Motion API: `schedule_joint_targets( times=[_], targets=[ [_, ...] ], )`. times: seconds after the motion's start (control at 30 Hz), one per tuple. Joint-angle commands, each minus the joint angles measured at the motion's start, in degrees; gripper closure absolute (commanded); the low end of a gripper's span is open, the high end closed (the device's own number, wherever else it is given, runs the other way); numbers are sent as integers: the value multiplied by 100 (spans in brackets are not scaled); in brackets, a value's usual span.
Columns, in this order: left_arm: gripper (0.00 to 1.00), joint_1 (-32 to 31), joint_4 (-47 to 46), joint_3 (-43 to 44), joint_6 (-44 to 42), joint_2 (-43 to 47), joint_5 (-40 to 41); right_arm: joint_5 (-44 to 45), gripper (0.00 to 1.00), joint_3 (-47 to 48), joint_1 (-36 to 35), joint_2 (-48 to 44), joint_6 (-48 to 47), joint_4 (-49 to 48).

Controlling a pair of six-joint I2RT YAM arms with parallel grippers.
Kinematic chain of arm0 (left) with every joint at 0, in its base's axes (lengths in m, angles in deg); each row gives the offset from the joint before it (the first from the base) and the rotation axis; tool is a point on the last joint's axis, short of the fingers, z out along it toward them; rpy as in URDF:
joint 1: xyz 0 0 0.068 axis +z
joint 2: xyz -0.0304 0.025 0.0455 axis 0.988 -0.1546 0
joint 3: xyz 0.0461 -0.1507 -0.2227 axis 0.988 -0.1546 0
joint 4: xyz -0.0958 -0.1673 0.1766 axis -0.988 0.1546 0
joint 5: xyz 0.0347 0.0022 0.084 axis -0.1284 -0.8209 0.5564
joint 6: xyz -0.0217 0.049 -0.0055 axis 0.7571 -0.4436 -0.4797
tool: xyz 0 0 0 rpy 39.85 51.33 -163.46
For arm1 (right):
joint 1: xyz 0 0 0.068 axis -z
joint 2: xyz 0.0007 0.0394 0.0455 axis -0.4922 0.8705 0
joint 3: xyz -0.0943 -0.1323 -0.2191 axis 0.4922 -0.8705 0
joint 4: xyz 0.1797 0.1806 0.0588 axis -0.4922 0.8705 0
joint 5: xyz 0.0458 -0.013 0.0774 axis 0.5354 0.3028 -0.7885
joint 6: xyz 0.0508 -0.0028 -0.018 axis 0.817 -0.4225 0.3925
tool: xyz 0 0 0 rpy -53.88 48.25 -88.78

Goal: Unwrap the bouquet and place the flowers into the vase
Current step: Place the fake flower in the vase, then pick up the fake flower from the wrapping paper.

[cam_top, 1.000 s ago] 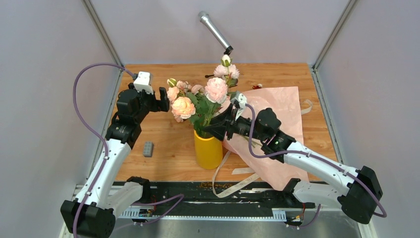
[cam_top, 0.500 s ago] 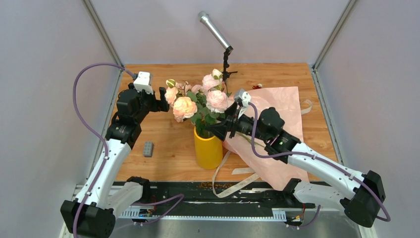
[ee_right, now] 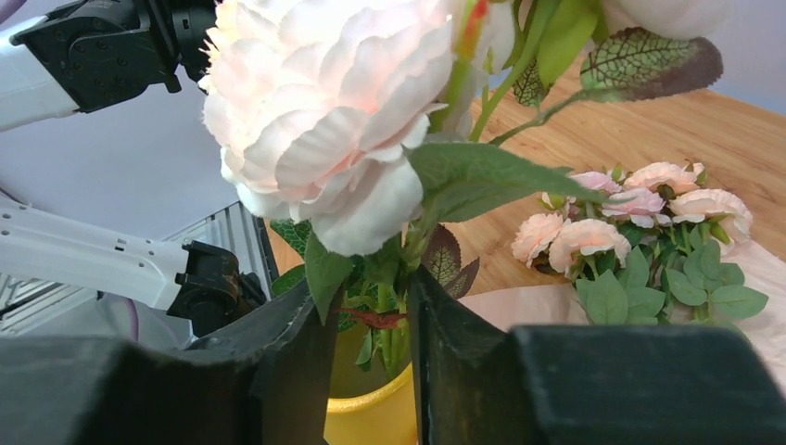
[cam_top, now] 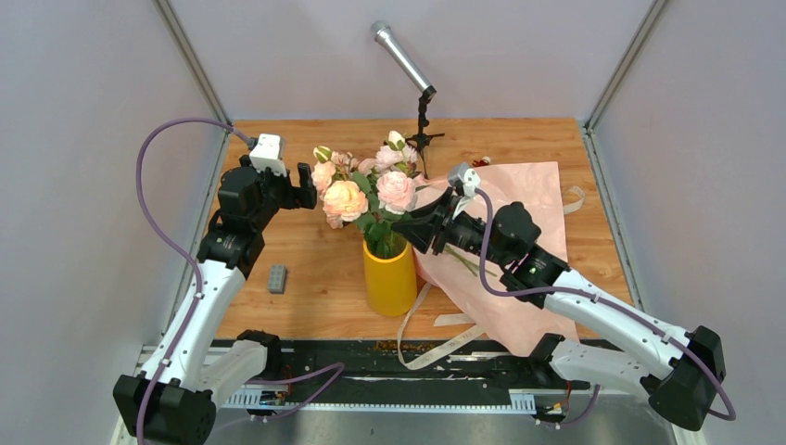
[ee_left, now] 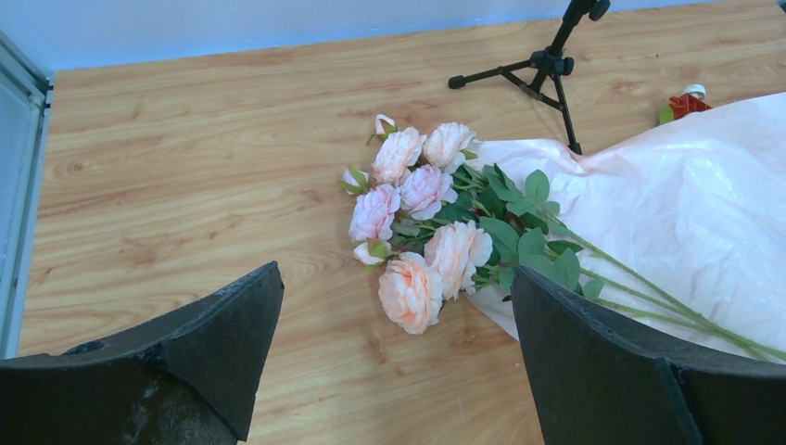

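**Roses going into the yellow vase, another bunch waiting on the table**

The flowers are standing in the vase, which is sitting on the table toward the near middle. Their heads are rising well above its mouth. The right gripper is reaching in from about 2 o'clock of the vase. Its jaws are partly open at the stems just above the rim, so it is not gripping them.

A loose bunch is lying flat on the wood at 11 o'clock from the vase. Its heads are pointing toward the left arm and its stems are running back onto the wrapping paper, which is lying spread open at 3 o'clock. A ribbon is trailing at 5 o'clock toward the near edge. The left gripper is hovering at 10 o'clock, jaws wide and holding nothing, just beside the loose heads. A grey block is sitting at 9 o'clock, well apart.

To my eye the job is looking roughly half done. Nothing is bracing the vase, so any sideways pull on the stems could be tipping it. Leaves are crowding the fingers, so one could be catching as the jaws back out and lifting the stems with them. The stems are looking thin and top-heavy, so a careless nudge could be leaving them flopping against the rim.
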Motion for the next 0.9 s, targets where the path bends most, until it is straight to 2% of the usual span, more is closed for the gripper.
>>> schedule_joint_targets(
  times=[0.0, 0.23, 0.4, 0.47, 0.57, 0.67, 0.87],
  targets=[
    [0, 37, -268, 31, 44, 122, 10, 38, 71, 157, -39, 34, 171, -200],
    [0, 37, -272, 22, 44, 113, 2, -94, 84, 50, -43, 107, 182, -125],
    [0, 37, -284, 26, 49, 109, -7, -194, 85, 86, -44, 74, 168, -35],
    [0, 37, -272, 32, 34, 125, 9, -170, 79, 165, -43, -3, 100, 60],
    [0, 37, -257, 29, -20, 143, 84, -86, 62, 351, -42, -172, -55, 295],
    [0, 33, -254, 14, -112, 129, 214, 131, 49, 462, -43, -410, -244, 608],
    [0, 37, -401, -108, -252, 94, 370, 1051, 31, 436, 11, -1193, -648, 1258]
  ],
)
